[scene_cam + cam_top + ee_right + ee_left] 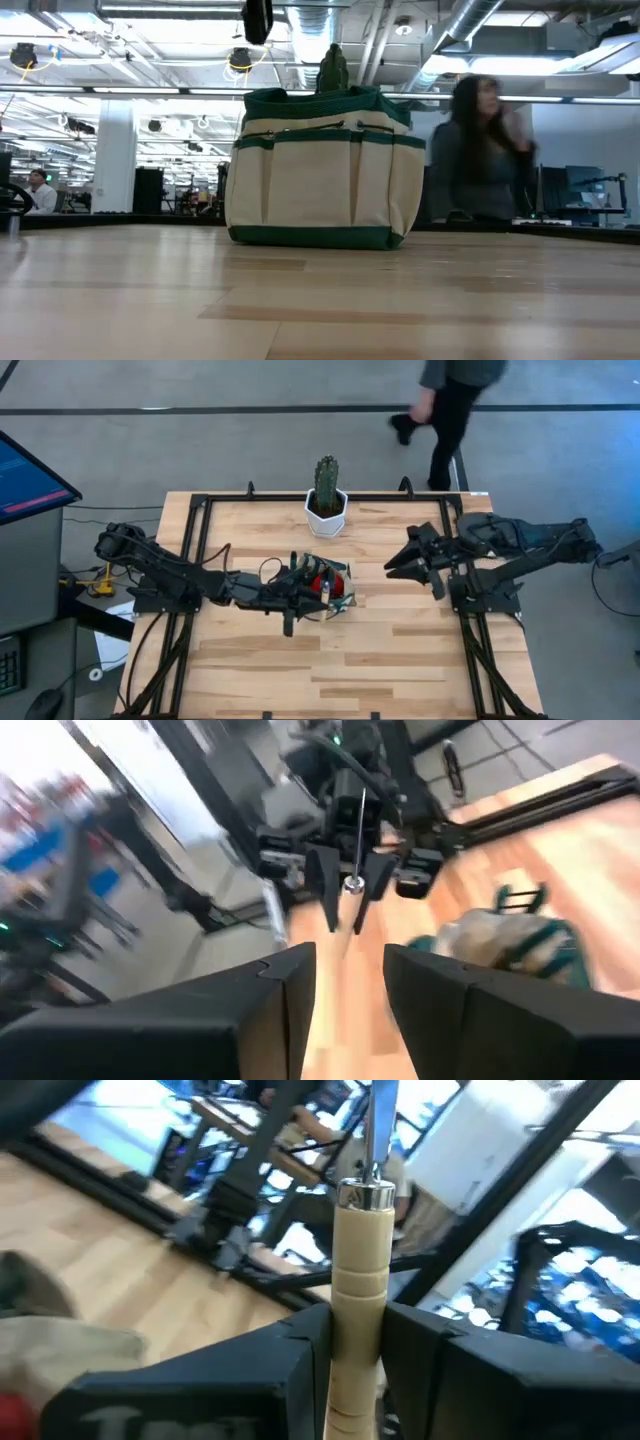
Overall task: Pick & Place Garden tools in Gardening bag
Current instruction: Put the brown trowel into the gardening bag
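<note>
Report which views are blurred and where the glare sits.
Right wrist view: smeared throughout, the gardening bag streaky. Left wrist view: wooden handle sharp, background soft, bright windows glaring. Low view: person blurred, ceiling lights bright. High view: crisp.

A cream gardening bag with dark green trim stands upright on the wooden tabletop, a cactus tip showing above it and a person behind.

No readable text anywhere: the monitor at the left edge shows only blurred coloured lines.
</note>
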{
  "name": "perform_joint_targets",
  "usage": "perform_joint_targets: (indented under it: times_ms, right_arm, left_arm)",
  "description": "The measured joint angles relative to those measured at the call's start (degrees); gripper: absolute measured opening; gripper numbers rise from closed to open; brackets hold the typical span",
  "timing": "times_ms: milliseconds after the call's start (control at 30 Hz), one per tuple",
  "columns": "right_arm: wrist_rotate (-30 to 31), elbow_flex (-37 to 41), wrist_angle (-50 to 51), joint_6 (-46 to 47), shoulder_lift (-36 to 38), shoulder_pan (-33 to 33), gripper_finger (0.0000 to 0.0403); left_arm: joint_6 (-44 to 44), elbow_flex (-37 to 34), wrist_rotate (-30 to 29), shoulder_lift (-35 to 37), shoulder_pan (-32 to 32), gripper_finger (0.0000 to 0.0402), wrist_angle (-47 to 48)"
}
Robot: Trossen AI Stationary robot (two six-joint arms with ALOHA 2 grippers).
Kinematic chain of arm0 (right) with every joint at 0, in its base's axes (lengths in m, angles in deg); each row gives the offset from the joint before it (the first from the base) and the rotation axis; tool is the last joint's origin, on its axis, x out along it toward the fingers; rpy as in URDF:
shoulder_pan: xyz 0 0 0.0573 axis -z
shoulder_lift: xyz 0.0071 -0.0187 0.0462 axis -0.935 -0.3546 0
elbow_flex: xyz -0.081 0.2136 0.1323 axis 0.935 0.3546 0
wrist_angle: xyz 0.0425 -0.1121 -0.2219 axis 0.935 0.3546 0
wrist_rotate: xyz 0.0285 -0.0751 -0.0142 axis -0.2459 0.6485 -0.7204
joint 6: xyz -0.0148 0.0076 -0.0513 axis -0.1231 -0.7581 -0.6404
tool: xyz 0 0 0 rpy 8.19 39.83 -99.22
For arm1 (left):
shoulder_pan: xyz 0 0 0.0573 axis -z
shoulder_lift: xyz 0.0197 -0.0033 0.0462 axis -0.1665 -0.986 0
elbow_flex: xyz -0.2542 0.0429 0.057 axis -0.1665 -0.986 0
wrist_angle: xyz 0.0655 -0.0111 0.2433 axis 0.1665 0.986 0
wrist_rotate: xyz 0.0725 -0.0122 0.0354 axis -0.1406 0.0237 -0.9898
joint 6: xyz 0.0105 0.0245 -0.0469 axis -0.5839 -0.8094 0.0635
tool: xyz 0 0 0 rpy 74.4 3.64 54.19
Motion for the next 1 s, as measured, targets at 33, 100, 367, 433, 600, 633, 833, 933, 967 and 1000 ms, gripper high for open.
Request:
perform_joint_targets:
  times_ms: [33, 100, 367, 433, 600, 633, 833, 933, 967, 1000]
  right_arm:
    - [-0.2, -0.8, 1.3, -1.7, -0.9, 0.6, 0.0113]
    - [-0.3, -2.6, 3.5, -6.3, -2.9, 1.6, 0.0113]
    - [-0.4, -11.5, 7.1, -10.3, -11.3, 3.9, 0.0113]
    - [-0.7, -14.6, 10.9, -10.3, -13.5, 4.2, 0.0113]
    - [-1.9, -21.5, 18.5, -10.3, -19.9, 3.9, 0.0113]
    - [-1.9, -22.4, 19.4, -10.4, -21.1, 3.7, 0.0113]
    - [-6.3, -27.5, 19.8, -13.6, -26.9, 2.1, 0.0113]
    - [-6.4, -30.0, 20.0, -15.4, -28.9, 1.1, 0.0113]
    - [-6.4, -30.7, 19.9, -16.2, -29.5, 0.8, 0.0113]
    - [-6.4, -31.4, 19.8, -16.8, -30.0, 0.5, 0.0113]
  left_arm:
    - [-0.2, 0.0, -0.4, 0.0, -0.2, 0.0053, 0.7]
    - [-3.6, 0.0, -1.3, 0.0, -0.3, 0.0053, 2.1]
    - [-11.0, 0.0, -4.1, 0.0, 1.5, 0.0053, 3.4]
    - [-13.2, 0.0, -5.6, 0.0, 2.4, 0.0053, 3.4]
    - [-18.4, 0.0, -7.3, 0.0, 3.8, 0.0053, 3.4]
    - [-18.8, 0.0, -7.4, 0.0, 3.8, 0.0053, 3.4]
    - [-18.9, 0.0, -7.7, 0.0, 3.7, 0.0053, 3.4]
    - [-18.9, 0.0, -7.6, 0.0, 3.7, 0.0053, 3.4]
    - [-18.8, 0.0, -7.6, 0.0, 3.7, 0.0053, 3.4]
    - [-18.8, 0.0, -7.6, 0.0, 3.7, 0.0053, 3.5]
